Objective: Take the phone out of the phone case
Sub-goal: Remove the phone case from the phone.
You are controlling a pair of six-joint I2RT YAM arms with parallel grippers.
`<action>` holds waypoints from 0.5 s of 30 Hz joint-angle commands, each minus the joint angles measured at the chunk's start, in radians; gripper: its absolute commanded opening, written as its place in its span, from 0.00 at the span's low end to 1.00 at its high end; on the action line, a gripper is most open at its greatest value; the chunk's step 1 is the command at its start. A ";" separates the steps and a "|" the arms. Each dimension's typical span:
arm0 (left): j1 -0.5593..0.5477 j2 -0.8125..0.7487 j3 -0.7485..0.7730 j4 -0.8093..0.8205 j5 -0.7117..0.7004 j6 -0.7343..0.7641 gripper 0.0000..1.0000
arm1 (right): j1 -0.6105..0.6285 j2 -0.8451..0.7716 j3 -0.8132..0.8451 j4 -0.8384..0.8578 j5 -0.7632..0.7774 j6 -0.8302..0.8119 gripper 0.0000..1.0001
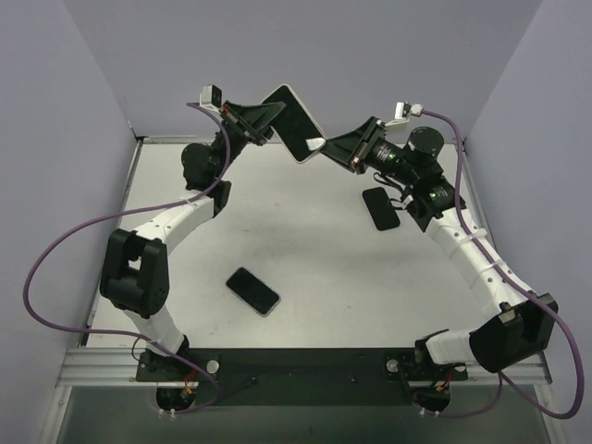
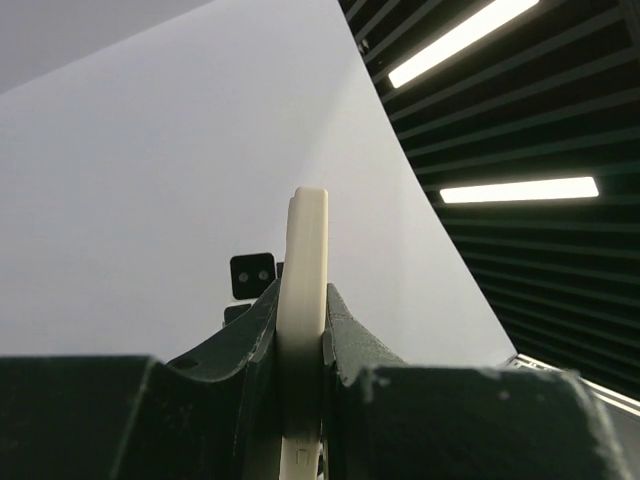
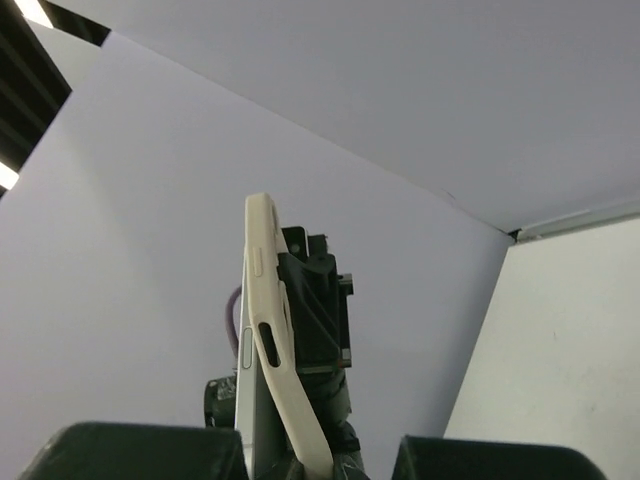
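Note:
A phone in a cream phone case (image 1: 294, 123) is held up in the air over the back of the table, between both grippers. My left gripper (image 1: 265, 118) is shut on its upper left end. In the left wrist view the case (image 2: 304, 270) stands edge-on, pinched between my fingers (image 2: 345, 330). My right gripper (image 1: 335, 148) grips the lower right end. In the right wrist view the cream case (image 3: 272, 330) bows away from the phone's silver edge (image 3: 246, 400) near my jaws, and the left gripper (image 3: 315, 300) shows behind it.
A black phone (image 1: 252, 290) lies flat on the white table (image 1: 305, 250) at the near centre-left. Another dark phone-shaped thing (image 1: 380, 207) lies under the right forearm. Grey walls close in the left, right and back sides.

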 commanded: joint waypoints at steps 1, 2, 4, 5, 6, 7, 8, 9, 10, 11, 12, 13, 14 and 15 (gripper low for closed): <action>-0.119 -0.118 -0.002 0.105 0.250 -0.038 0.00 | 0.049 0.130 -0.001 -0.161 -0.180 -0.097 0.09; -0.128 -0.116 -0.025 0.101 0.263 -0.036 0.00 | 0.049 0.136 -0.002 -0.138 -0.190 -0.084 0.10; -0.139 -0.118 -0.049 0.102 0.270 -0.029 0.00 | 0.049 0.153 -0.004 -0.085 -0.206 -0.049 0.11; -0.154 -0.115 -0.074 0.108 0.273 -0.029 0.00 | 0.048 0.160 -0.005 -0.066 -0.207 -0.040 0.12; -0.159 -0.113 -0.084 0.117 0.272 -0.033 0.00 | 0.046 0.166 -0.005 -0.051 -0.207 -0.031 0.12; -0.166 -0.112 -0.098 0.128 0.275 -0.036 0.00 | 0.042 0.166 -0.016 -0.007 -0.202 -0.003 0.13; -0.171 -0.113 -0.111 0.131 0.275 -0.033 0.00 | 0.040 0.167 -0.021 0.020 -0.199 0.015 0.14; -0.182 -0.113 -0.140 0.134 0.272 -0.032 0.00 | 0.039 0.170 -0.025 0.044 -0.194 0.031 0.15; -0.186 -0.112 -0.147 0.144 0.269 -0.032 0.00 | 0.034 0.173 -0.033 0.090 -0.187 0.046 0.19; -0.189 -0.110 -0.155 0.151 0.266 -0.035 0.00 | 0.029 0.173 -0.035 0.107 -0.180 0.073 0.20; -0.197 -0.109 -0.164 0.160 0.264 -0.036 0.00 | 0.028 0.176 -0.041 0.130 -0.174 0.087 0.21; -0.199 -0.109 -0.178 0.173 0.264 -0.038 0.00 | 0.023 0.178 -0.045 0.174 -0.167 0.106 0.22; -0.200 -0.110 -0.189 0.173 0.258 -0.038 0.00 | 0.016 0.179 -0.056 0.195 -0.151 0.136 0.22; -0.200 -0.112 -0.198 0.174 0.254 -0.038 0.00 | 0.013 0.176 -0.064 0.212 -0.139 0.152 0.22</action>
